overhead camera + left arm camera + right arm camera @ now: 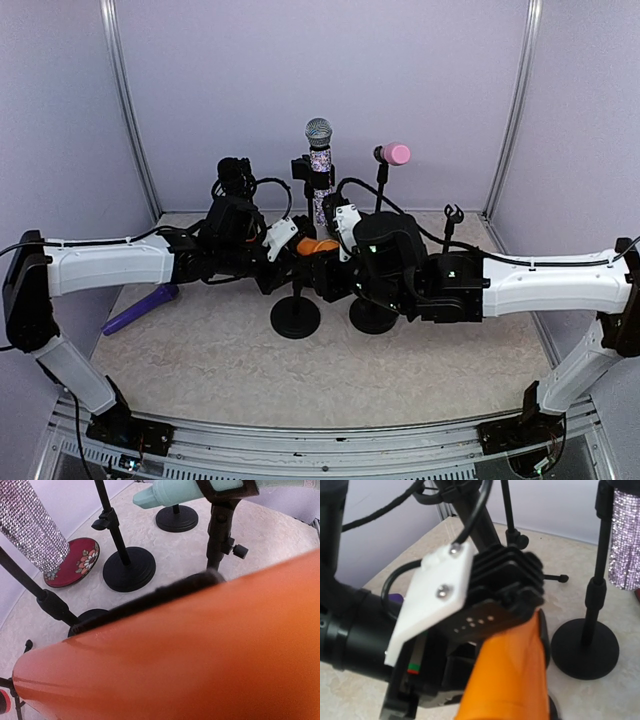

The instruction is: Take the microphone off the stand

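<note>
Crowding in from both sides, the left gripper (298, 252) and the right gripper (336, 262) meet at the orange microphone (318, 245). It sits mid-table between them, just above a black round base (296, 318) in the overhead view.

From the left wrist, the microphone's smooth, glossy orange body fills the lower frame and hides that gripper's fingers, so I cannot tell whether they are clamped on it or only around it. A dark, fuzzy-edged strip runs along the body's upper edge. From the right wrist, the same orange body rises from the bottom edge to the left arm's finned black housing (505, 587) and white mounting plate (432, 597). The right fingers do not show either, so their grip cannot be told, nor whether the microphone sits in its stand's clip.

Behind the grippers a glitter microphone (320, 158) stands upright in a stand, its handle covered in small sparkling stones and its head a silver mesh ball. To its right a pink-headed microphone (395, 153) tilts on a thin black stand.

In the left wrist view a black clip (225, 487) holds a mint-green microphone (175, 492) — matte and tapered — and a red disc base (72, 562) carries a flower pattern. A purple microphone (140, 310) lies flat on the pale speckled table (200, 370), well apart at the left.
</note>
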`<act>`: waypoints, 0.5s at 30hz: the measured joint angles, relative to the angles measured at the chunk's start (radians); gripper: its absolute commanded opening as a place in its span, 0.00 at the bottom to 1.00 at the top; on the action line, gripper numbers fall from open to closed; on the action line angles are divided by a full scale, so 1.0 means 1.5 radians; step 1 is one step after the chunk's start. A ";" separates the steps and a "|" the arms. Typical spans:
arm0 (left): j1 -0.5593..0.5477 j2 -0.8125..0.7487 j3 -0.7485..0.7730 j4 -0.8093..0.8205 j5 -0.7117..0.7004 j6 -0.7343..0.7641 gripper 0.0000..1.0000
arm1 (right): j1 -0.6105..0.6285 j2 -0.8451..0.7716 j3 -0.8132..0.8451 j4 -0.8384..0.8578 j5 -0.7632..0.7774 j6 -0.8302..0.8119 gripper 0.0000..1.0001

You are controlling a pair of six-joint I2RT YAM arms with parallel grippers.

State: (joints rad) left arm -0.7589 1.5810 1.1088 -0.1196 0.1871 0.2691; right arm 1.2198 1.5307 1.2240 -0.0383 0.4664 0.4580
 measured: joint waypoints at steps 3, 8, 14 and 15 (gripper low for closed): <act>-0.001 -0.004 -0.007 0.018 0.005 0.002 0.00 | 0.001 -0.017 -0.010 -0.005 -0.006 -0.002 0.00; -0.003 -0.010 -0.015 0.050 0.012 0.007 0.00 | 0.011 -0.042 -0.017 -0.020 0.003 -0.017 0.00; -0.003 -0.011 -0.022 0.063 0.015 0.006 0.00 | 0.040 -0.069 -0.017 -0.060 0.028 -0.023 0.00; -0.003 -0.011 -0.023 0.063 0.014 0.006 0.00 | 0.044 -0.072 -0.017 -0.066 0.032 -0.023 0.00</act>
State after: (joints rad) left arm -0.7639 1.5642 1.0744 -0.0246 0.2089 0.2779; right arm 1.2854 1.4223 1.1984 -0.1368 0.5144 0.4240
